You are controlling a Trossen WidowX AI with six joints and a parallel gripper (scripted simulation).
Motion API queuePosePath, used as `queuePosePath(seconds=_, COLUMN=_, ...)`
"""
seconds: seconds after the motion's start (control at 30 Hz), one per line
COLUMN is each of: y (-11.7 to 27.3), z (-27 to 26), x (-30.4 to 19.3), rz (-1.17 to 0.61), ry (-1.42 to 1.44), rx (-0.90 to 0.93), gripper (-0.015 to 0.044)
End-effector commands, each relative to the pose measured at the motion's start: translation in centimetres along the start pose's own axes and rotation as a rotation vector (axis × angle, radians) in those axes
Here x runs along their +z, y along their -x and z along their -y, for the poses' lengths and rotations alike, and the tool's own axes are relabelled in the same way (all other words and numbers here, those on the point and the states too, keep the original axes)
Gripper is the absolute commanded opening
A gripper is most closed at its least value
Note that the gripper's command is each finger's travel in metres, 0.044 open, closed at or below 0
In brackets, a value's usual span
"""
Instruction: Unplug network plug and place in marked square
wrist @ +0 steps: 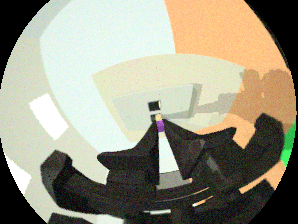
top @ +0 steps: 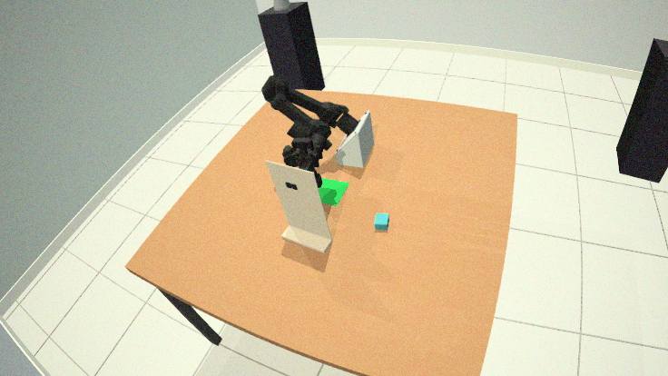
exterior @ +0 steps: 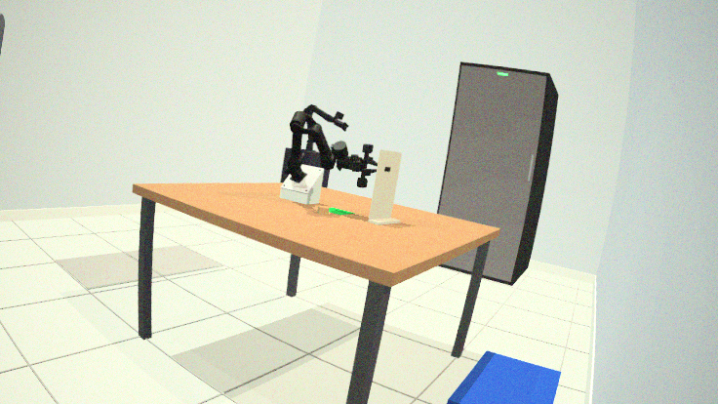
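Observation:
The cream upright panel (top: 304,210) (exterior: 383,195) (wrist: 215,67) stands on the table with a dark socket opening (wrist: 154,105) high on it. The small plug (wrist: 160,126), showing a purple band and a tan part, is at the socket, just below the dark opening in the wrist view. My gripper (exterior: 376,167) (wrist: 160,123) is shut on the plug, close in front of the panel. The fingertips hide most of the plug, so the tab's state and how deep the plug sits cannot be told. The marked green square (top: 335,192) (exterior: 339,211) (wrist: 290,146) lies on the table between panel and arm base.
A cyan block (top: 381,221) lies on the table to the right of the panel in the top view. The arm's white wedge base (top: 357,149) (exterior: 299,194) stands behind the green square. The panel has a flat foot (top: 306,239) (exterior: 383,221) on the table.

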State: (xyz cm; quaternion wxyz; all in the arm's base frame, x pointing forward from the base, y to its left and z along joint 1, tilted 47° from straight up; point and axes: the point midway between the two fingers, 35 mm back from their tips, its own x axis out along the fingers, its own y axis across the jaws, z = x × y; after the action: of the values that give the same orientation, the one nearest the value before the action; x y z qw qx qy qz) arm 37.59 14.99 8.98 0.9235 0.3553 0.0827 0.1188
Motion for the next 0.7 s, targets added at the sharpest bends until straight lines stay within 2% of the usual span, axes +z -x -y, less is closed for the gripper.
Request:
queuePosePath(seconds=0.0, y=0.3, z=0.0, x=-0.1, rz=0.0, ry=-0.004, rx=-0.001, gripper=0.0)
queuePosePath(seconds=0.67, y=1.5, z=0.0, x=-0.5, rz=-0.001, ry=-0.004, rx=-0.001, gripper=0.0)
